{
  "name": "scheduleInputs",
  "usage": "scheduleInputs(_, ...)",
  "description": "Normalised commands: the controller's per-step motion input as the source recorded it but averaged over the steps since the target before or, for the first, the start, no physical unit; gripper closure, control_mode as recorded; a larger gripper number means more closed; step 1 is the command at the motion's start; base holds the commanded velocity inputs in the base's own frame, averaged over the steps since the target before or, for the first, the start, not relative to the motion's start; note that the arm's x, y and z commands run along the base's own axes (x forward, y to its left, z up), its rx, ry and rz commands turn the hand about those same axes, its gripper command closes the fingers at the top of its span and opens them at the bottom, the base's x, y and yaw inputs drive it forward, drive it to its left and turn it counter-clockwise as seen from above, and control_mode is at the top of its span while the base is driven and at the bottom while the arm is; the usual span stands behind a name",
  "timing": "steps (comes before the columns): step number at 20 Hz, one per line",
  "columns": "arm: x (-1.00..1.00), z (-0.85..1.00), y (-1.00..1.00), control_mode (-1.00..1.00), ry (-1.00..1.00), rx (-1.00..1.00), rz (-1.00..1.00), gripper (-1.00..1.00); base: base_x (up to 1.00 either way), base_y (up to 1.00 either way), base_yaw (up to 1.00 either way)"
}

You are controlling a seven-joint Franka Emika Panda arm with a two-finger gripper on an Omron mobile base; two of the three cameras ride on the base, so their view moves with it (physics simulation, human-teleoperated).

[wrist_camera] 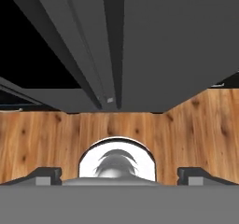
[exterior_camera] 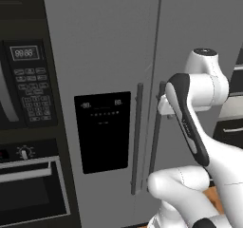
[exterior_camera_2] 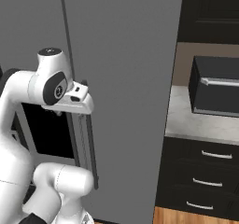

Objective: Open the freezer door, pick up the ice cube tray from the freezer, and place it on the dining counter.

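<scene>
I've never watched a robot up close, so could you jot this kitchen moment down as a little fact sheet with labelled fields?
freezer door: shut, grey, with a black dispenser panel
freezer handle: dark vertical bar, right beside the other door's handle
plain door: shut
claw: the hand view looks down along the two handles to the wood floor; tips spread wide, nothing between them
arm: raised in front of the handles
oven: black, left of the fridge
counter: right of the fridge, carrying a black box
task stage: door not yet opened
</scene>
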Motion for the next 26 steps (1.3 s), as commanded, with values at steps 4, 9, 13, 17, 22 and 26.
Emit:
scheduleInputs(4,-0.07,0.00,-0.23,1.00,0.00,0.00,0.00,-1.00,0.00,-0.10,0.00)
scheduleInputs(9,0.00,0.00,0.00,1.00,0.00,0.00,0.00,-1.00,0.04,-0.66,0.01)
scheduleInputs(13,0.00,0.00,0.00,1.00,0.00,0.00,0.00,-1.00,0.24,-0.46,0.01)
scheduleInputs(17,0.00,0.00,0.00,1.00,0.00,0.00,0.00,-1.00,0.50,-0.01,0.00)
scheduleInputs(22,0.00,0.00,0.00,1.00,0.00,0.00,0.00,-1.00,0.38,0.00,0.00)
scheduleInputs(26,-0.49,-0.04,0.40,-1.00,-0.06,-0.06,0.01,-1.00,-0.09,0.06,0.01)
